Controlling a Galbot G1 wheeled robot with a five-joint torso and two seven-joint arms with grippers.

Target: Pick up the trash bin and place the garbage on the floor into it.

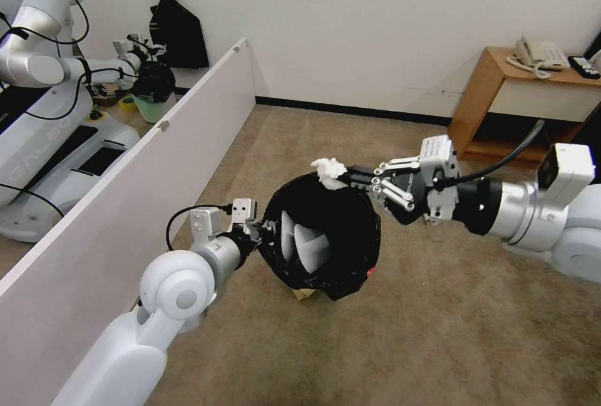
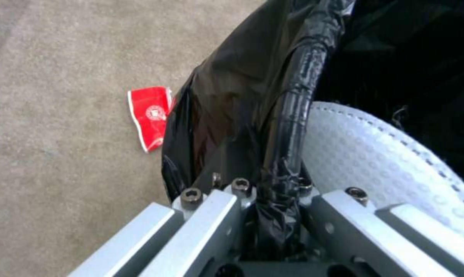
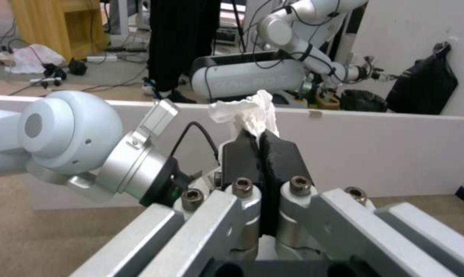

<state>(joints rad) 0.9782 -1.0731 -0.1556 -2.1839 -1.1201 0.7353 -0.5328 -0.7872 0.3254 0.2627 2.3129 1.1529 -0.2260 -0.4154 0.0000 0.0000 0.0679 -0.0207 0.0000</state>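
Observation:
The trash bin [image 1: 341,218], lined with a crinkly black bag, hangs tilted above the carpeted floor [image 1: 438,331]. My left gripper [image 1: 267,229] is shut on its left rim; in the left wrist view the bag's rim [image 2: 288,127] is pinched in that gripper [image 2: 273,192]. White slippers [image 1: 307,246] lie inside the bin. My right gripper [image 1: 352,178] is shut on a white tissue wad [image 1: 328,171] right over the bin's far rim, and the wad [image 3: 247,111] sticks out past the fingertips [image 3: 280,154]. A red paper carton [image 2: 151,115] lies on the carpet below the bin.
A long white partition board [image 1: 125,205] runs along my left, with another robot [image 1: 44,111] behind it. A wooden side table [image 1: 494,99] carrying a phone stands at the back right. A brown cardboard piece [image 1: 305,293] peeks out beneath the bin.

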